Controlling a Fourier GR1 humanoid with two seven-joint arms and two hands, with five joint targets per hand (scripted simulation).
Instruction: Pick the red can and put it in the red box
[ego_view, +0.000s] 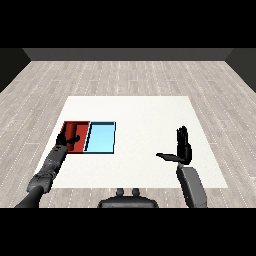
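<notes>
Left robot hand (67, 142) lay over the red tray (80, 127), grasp indiscernible, red can visible beneath it — right robot hand (183, 148) stood open, empty; placement apparently at or near completion.

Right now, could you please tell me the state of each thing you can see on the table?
Red tray: flat on the table, left hand over it.
Blue tray: flat, touching the red tray's side, nothing in it.
Left hand: over the red tray; fingers unclear.
Right hand: open, raised, holding nothing.
Red can: in the red tray, under the left hand.

left hand (68, 141) extended, right hand (183, 148) spread open
</notes>
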